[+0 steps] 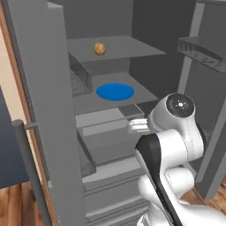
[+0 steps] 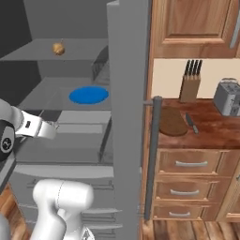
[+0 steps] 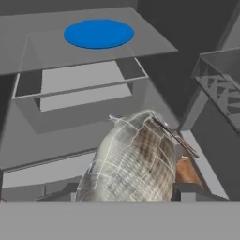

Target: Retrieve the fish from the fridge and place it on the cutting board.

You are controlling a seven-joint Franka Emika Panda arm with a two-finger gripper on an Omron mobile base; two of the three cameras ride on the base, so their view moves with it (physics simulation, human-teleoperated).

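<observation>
1. The fish (image 3: 133, 164) is seen grasped in the gripper (image 3: 140, 199), right before the hand camera, inside the open fridge (image 1: 42, 101).
2. A blue plate (image 1: 115, 92) is seen on a shelf above, an orange-brown ball (image 1: 100, 48) on the top shelf.
3. The cutting board (image 2: 172, 123) is seen on the wooden counter (image 2: 215, 133), right of the fridge door.

silver-brown flecked fish (image 3: 133, 164), blue plate (image 1: 114, 92)
</observation>
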